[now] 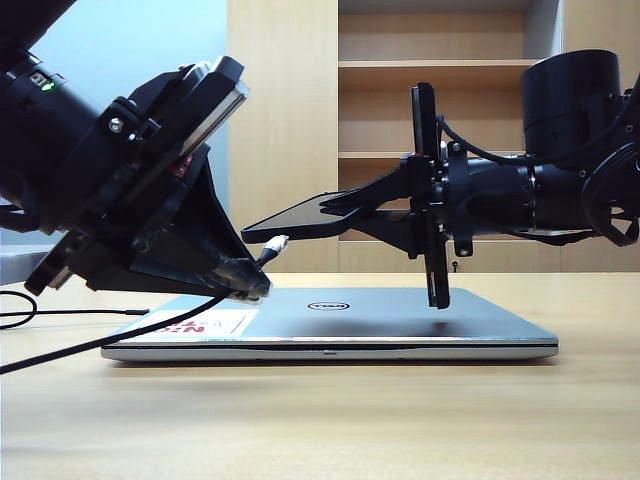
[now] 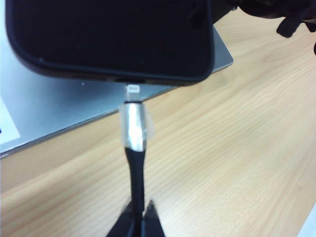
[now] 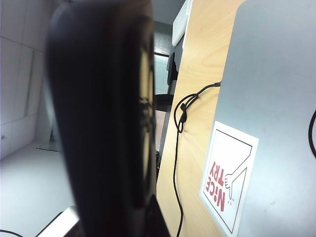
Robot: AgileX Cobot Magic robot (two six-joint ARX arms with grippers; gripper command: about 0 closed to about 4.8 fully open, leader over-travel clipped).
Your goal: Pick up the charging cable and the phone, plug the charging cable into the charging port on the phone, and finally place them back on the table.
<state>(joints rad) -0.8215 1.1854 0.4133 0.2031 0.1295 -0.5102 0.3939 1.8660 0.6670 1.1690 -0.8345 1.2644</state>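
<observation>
Phone (image 1: 300, 215) and charging cable (image 1: 130, 335) are both off the table (image 1: 320, 420), held above a closed silver laptop (image 1: 400, 320) that lies on the pale wood. On the right of the exterior view, the right gripper (image 1: 345, 210) is clamped on the phone's right end and holds it roughly level, tilted a little so that its left short edge sits lowest. On the left, the left gripper (image 1: 250, 280) points down toward the laptop's left part, its fingers pinched tight on the black cord just behind the silver plug (image 2: 133, 126). The plug angles up and to the right, toward the phone's lower short edge. In the left wrist view, the white tip of the plug sits right at the charging port (image 2: 129, 80) in the middle of that edge, touching or nearly so; whether it has entered cannot be told. Behind the grip, the rest of the cord trails down and off to the left across the table. A white sticker with red lettering (image 3: 229, 185) marks the laptop lid near its left end. A wooden shelf cabinet (image 1: 440, 100) stands at the far side.
</observation>
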